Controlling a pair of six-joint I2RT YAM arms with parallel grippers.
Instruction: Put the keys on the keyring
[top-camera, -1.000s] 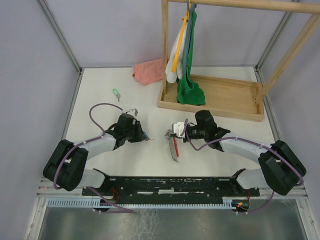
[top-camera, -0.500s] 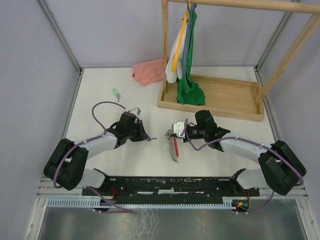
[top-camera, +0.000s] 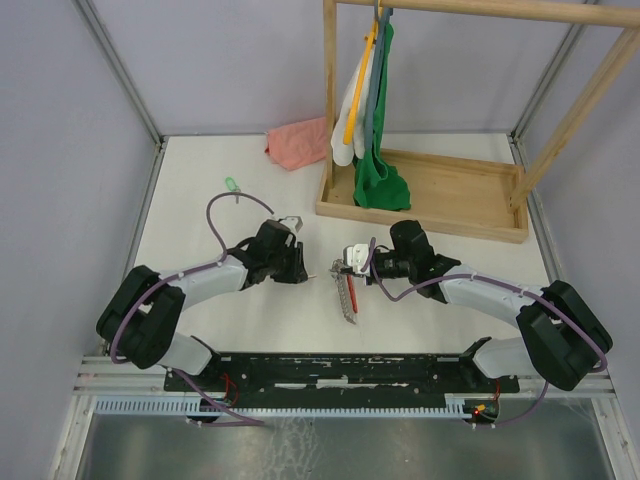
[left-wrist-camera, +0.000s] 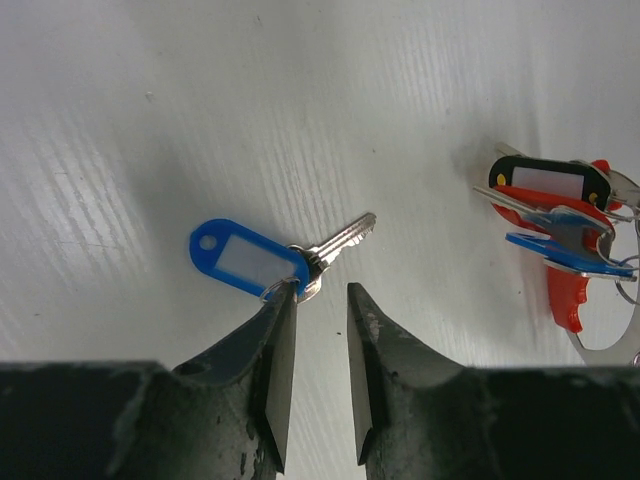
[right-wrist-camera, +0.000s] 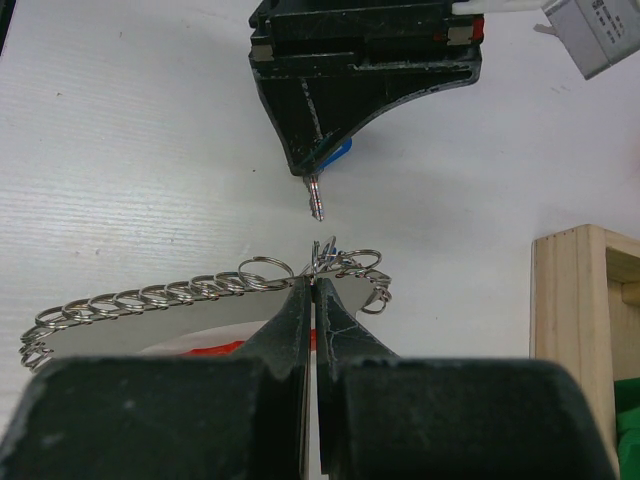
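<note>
The blue key lies flat on the white table, its silver blade pointing toward the keyring. My left gripper stands just behind it, jaws apart with nothing between them. The left fingertip touches the key's small ring. From the right wrist view the key's blade pokes out under the left gripper. My right gripper is shut on the keyring, a silvery strip of rings with a red strap. The keyring lies between the arms. The green key lies far left.
Several tagged keys, black, red and blue, hang at the keyring's end. A pink cloth lies at the back. A wooden rack with hanging clothes stands at the back right, and its corner is close to my right gripper.
My left arm has moved right, toward the keyring, bringing the blue key with it. The right arm and the keyring have not moved.
</note>
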